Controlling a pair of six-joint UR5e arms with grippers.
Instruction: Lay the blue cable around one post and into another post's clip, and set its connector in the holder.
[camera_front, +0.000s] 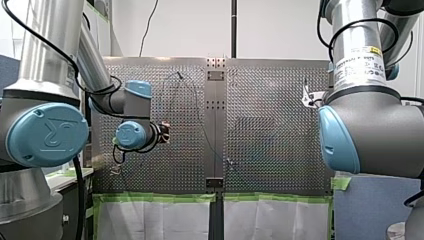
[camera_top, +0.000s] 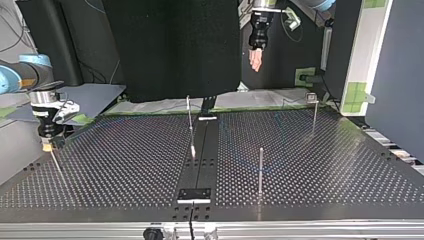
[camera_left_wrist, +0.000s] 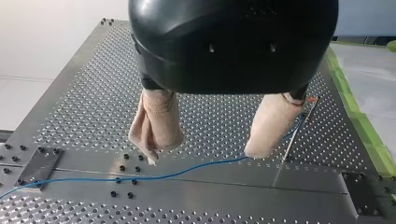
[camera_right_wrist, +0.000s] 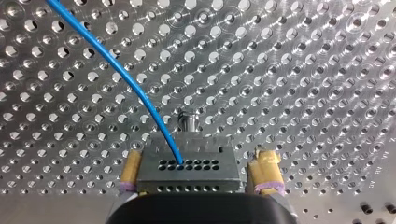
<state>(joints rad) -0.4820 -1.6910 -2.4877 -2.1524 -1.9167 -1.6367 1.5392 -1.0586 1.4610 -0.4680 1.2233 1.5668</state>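
look to your right gripper (camera_right_wrist: 198, 159) first: the connector (camera_right_wrist: 187, 170) sits straight between its yellow pads (camera_right_wrist: 265, 170), low over the perforated table (camera_right_wrist: 303, 70) at the top view's left edge. its long side runs across the gap from pad to pad. the blue cable (camera_right_wrist: 116, 65) leaves its upper row of holes and runs away ahead of the gripper. the fingers stand spread a shade wider than the block: one pad is against its flank and the other shows a sliver of table between, so i read this as no firm pinch. whether the connector already rests in the holder you cannot tell from here; a short stud (camera_right_wrist: 187, 122) stands just behind it, nothing more. your left gripper (camera_left_wrist: 203, 156) is spread wide with nothing between its beige pads (camera_left_wrist: 156, 126). in the top view it hangs high above the table's far edge, well apart from the connector. under it the cable lies on the table and climbs beside a thin post (camera_left_wrist: 284, 161) just by one pad. so the right arm is much the nearer, and any move on the connector turns on that across-the-gap axis: close squarely on the short flanks, or draw straight back clear of them, without dragging the cable sideways.
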